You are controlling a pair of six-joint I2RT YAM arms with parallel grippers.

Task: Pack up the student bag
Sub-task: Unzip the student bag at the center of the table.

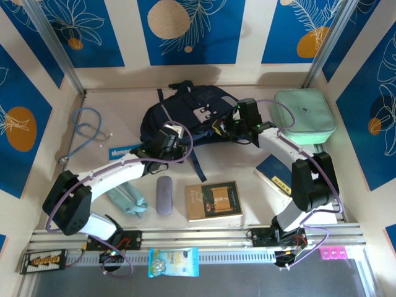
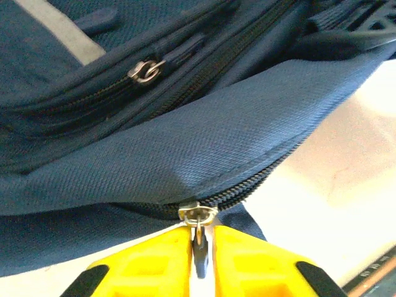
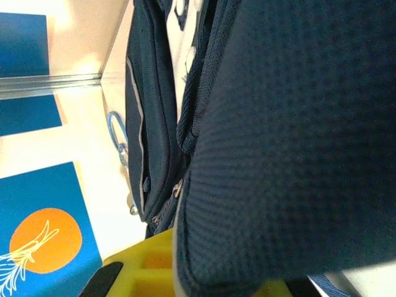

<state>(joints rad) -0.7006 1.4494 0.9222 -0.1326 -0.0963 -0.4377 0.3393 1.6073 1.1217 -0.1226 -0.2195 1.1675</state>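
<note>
The zip pull [image 2: 198, 215] lies between the left gripper's [image 2: 201, 240] fingers, pinched or loose I cannot tell, with the zip running up-right (the right gripper [image 1: 231, 128] is clamped on the bag [image 1: 185, 108]).

White letters beginning "HO" show on the blue packet [image 1: 124, 150]; other print is too small.

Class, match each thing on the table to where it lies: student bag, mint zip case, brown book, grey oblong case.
Things:
1 student bag
2 mint zip case
3 brown book
4 grey oblong case

Places:
A far right corner
B just left of the brown book
C far middle of the table
D near middle of the table

Pairs: 1-C; 2-A; 3-D; 4-B
</note>
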